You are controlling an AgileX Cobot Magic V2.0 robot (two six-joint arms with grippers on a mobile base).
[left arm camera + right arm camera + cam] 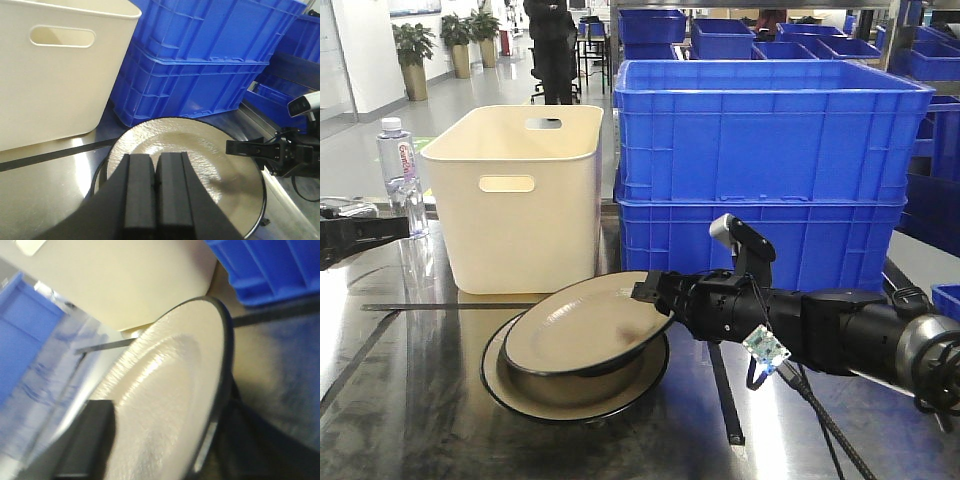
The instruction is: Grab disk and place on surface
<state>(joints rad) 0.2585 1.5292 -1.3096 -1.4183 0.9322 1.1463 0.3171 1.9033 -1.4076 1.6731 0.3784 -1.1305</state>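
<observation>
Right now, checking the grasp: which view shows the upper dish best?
Exterior front: the upper dish shows whole, tilted on the lower plate, rim held by the right gripper. Left wrist sees it from above, partly behind the left gripper; right wrist, a blurred close-up.

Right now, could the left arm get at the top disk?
Probably yes. The left gripper, shut, faces the top disk with only steel surface between. The right gripper clamps its right rim, so only the left side looks free.
</observation>
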